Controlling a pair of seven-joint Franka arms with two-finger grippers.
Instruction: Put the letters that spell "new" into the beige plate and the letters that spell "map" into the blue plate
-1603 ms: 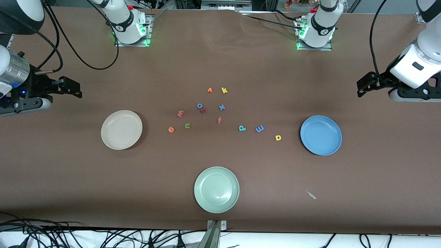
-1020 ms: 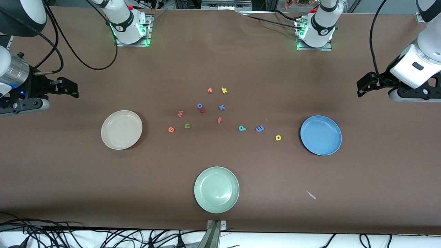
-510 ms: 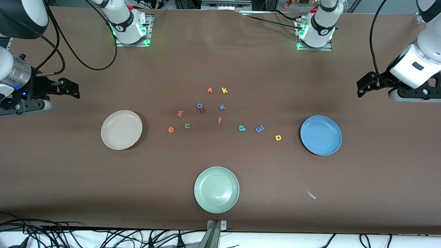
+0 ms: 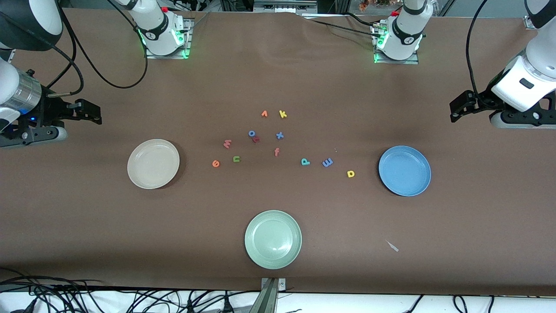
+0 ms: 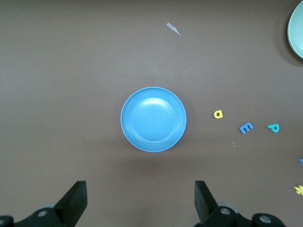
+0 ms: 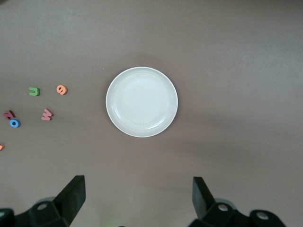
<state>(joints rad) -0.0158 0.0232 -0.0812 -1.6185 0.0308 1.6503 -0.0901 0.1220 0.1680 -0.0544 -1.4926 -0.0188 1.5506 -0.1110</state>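
Right end effector (image 4: 92,114) up over bare brown bench (image 4: 87,226) at the right arm's end, black fingers (image 6: 71,194) spread wide, nothing between them. Arm waiting.

Beige plate (image 4: 153,164) round, shallow, smooth with a raised rim, empty, toward the right arm's end.

Beside it toward the middle, three tiny foam letters flat on the matte bench: round orange "e" (image 4: 216,163), green "n" (image 4: 236,159) just beside it, pinkish-red "w" (image 4: 227,143) a little farther from the front camera. None in a plate.

At the middle, a loose cluster: blue "o" (image 4: 251,133) touching red "r" (image 4: 256,139), blue "x" (image 4: 279,135), orange-red "f" (image 4: 276,151), yellow "k" (image 4: 282,114) farthest from the camera.

Pale green plate (image 4: 273,239) nearest the camera, empty, glossy.

Toward the left arm's end, in a row: teal "p" (image 4: 305,161), blue "m" (image 4: 327,162), yellow "a" (image 4: 351,174), the last nearest the blue plate (image 4: 404,171) yet apart from it. Plate round, rimmed, empty.

Left end effector (image 4: 456,108) up over the bench at the left arm's end, fingers (image 5: 75,201) parted wide, empty. Arm waiting too.
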